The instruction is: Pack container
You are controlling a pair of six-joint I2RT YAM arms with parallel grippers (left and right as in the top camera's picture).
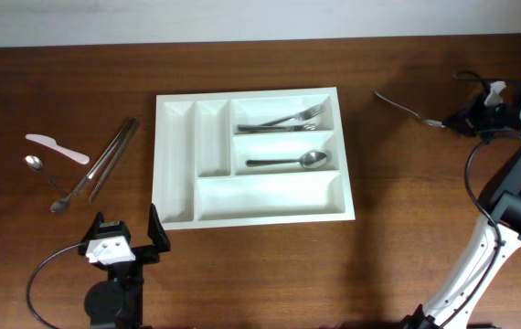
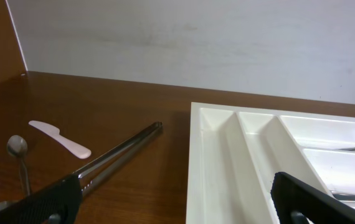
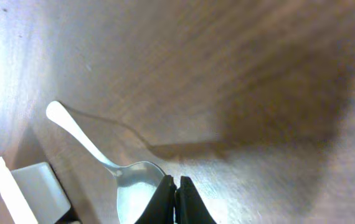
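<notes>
The container (image 1: 270,196) is a large white tray with several compartments at mid-table; its left end shows in the left wrist view (image 2: 215,162). Two forks (image 1: 283,119) lie in its top right compartment and a spoon (image 1: 288,162) in the one below. A second metal spoon (image 1: 407,108) is at the far right, bowl toward my right gripper (image 1: 451,122). In the right wrist view that gripper (image 3: 175,183) is shut, with the rim of the spoon bowl (image 3: 134,183) pinched at its tips. My left gripper (image 1: 129,228) stands open and empty near the tray's front left corner.
Left of the tray lie long metal tongs (image 1: 105,160), a white plastic knife (image 1: 57,147) and a small spoon (image 1: 46,174). The left wrist view shows the tongs (image 2: 121,155), knife (image 2: 59,138) and small spoon (image 2: 18,152) ahead, with a pale wall behind.
</notes>
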